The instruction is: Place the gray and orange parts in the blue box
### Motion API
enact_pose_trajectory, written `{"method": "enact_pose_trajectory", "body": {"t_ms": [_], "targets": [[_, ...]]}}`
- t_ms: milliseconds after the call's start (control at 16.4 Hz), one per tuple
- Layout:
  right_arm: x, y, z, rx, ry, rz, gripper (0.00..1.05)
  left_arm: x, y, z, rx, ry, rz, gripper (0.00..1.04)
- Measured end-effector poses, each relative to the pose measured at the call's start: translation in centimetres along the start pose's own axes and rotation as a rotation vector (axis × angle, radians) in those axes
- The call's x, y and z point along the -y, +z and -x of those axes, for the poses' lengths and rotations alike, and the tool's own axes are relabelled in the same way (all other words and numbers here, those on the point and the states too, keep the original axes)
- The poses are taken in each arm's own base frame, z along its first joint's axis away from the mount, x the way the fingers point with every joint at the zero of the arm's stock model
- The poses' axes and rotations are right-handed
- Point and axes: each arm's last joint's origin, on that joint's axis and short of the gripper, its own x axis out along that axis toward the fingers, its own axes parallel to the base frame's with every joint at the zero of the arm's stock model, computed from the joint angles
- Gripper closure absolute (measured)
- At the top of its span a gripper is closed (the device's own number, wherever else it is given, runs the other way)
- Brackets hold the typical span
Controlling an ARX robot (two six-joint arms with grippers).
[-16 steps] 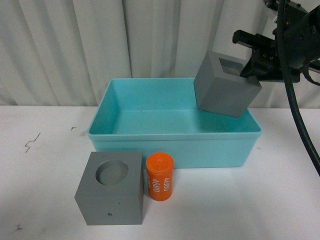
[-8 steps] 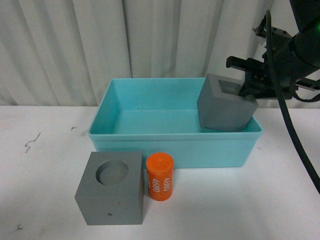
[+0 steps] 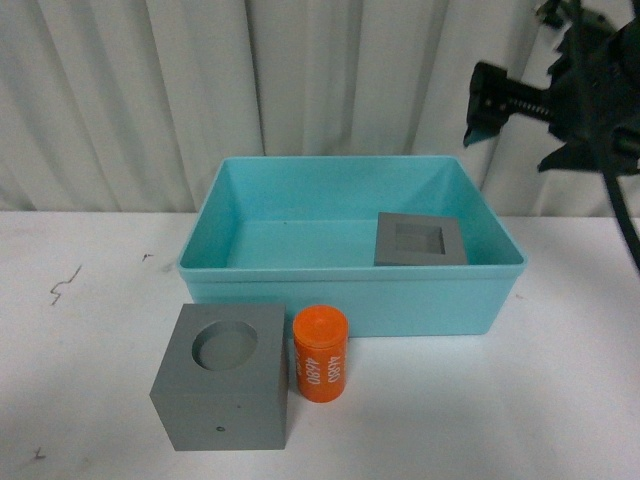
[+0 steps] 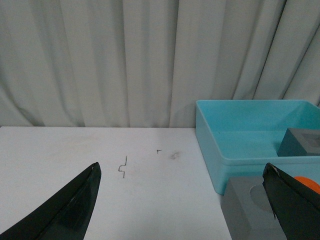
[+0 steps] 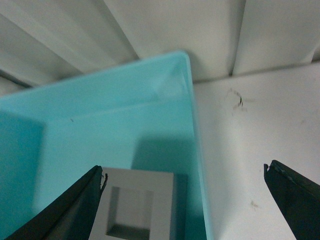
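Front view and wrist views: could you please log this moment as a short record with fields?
blue box: on the white table, holding one part
square-recess gray cube: inside the box, right side, recess up
round-recess gray cube: on the table before the box
orange cylinder: upright beside that cube, outside the box
right pincer: open, empty, raised above the box
left pincer: open, empty
remaining: two parts
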Motion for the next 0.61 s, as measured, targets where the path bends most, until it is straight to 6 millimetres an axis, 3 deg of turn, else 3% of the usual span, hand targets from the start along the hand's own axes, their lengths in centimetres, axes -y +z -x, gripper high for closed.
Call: {"method": "enact_pose_trajectory", "body": {"t_ms": [183, 305, 366, 487, 548, 609], "targets": [[-1.0, 1.7, 6.3, 0.255, 0.074, 0.025, 0.06, 0.0, 0.0, 0.0, 0.0, 0.0, 0.0, 0.07], [-1.9, 0.6, 10.4, 0.441, 0.106, 0.111, 0.1, 0.0, 0.0, 0.0, 0.0, 0.0, 0.0, 0.07], [-1.9, -0.9, 12.8, 0.626, 0.002, 0.177, 0.23, 0.0, 0.0, 0.0, 0.0, 0.0, 0.0, 0.07], [-0.4, -5.2, 17.6, 0.773, -0.086, 0.238, 0.47, 0.0, 0.0, 0.0, 0.0, 0.002, 0.0, 0.07], [0.6, -6.9, 18.9, 0.812, -0.107, 0.246, 0.59, 0.0, 0.0, 0.0, 0.0, 0.0, 0.0, 0.07], [1.4, -8.6, 18.9, 0.797, -0.125, 0.246, 0.7, 0.0, 0.0, 0.0, 0.0, 0.0, 0.0, 0.07]]}}
